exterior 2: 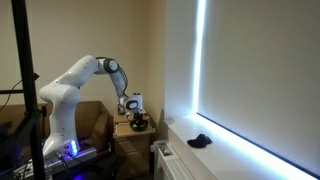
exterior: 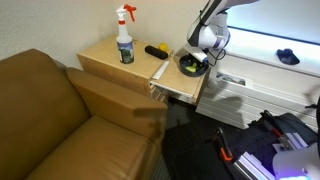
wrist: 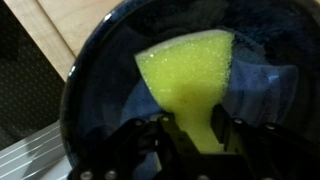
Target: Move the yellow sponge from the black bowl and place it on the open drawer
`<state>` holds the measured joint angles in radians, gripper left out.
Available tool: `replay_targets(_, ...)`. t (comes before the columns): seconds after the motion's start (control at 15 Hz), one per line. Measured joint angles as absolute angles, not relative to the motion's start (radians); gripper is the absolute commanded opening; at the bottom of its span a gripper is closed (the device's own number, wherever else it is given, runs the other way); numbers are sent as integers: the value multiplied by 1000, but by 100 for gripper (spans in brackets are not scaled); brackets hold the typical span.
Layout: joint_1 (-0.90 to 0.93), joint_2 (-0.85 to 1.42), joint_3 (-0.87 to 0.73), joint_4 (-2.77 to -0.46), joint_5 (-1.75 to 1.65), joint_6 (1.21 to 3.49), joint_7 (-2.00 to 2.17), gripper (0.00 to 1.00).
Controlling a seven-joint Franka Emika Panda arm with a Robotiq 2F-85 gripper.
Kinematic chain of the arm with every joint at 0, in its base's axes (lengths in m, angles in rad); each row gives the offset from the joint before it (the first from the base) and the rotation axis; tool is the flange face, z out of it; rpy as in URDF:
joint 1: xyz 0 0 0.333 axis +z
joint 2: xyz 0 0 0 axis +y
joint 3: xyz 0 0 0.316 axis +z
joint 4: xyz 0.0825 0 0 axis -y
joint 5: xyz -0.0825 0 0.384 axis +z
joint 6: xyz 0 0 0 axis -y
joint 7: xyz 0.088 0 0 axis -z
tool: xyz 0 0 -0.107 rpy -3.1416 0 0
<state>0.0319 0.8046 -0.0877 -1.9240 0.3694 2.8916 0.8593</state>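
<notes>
In the wrist view the yellow sponge (wrist: 190,65) lies in the black bowl (wrist: 95,95), and my gripper (wrist: 198,128) is shut on the sponge's near end, which is pinched narrow between the fingers. In an exterior view my gripper (exterior: 197,55) reaches down into the black bowl (exterior: 191,67), where a bit of the yellow sponge (exterior: 187,63) shows. The bowl sits in the open drawer (exterior: 180,88) of the tan cabinet. In an exterior view the gripper (exterior 2: 136,113) hangs low over the cabinet; the bowl is small but can be seen there.
A spray bottle (exterior: 125,40), an elongated black object (exterior: 157,50) and a round yellow object stand on the cabinet top (exterior: 105,58). A brown couch (exterior: 60,120) is beside the cabinet. A white ribbed radiator (exterior: 265,78) stands past the drawer. Light wood (wrist: 60,25) shows beyond the bowl's rim.
</notes>
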Motion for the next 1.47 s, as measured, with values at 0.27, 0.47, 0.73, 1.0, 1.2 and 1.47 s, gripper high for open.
replay_targets(0.27,11,785,-80,-1923,395,2874,859,4)
replay_targets(0.47,-12,741,-81,-1947,400,2841,858,4)
replay_targets(0.73,-58,636,-48,-2029,431,2812,819,4)
replay_targets(1.0,-175,506,98,-2131,594,2796,615,4)
replay_targets(1.2,-219,430,168,-2189,766,2702,408,4)
replay_targets(1.47,-195,399,175,-2229,906,2536,190,4)
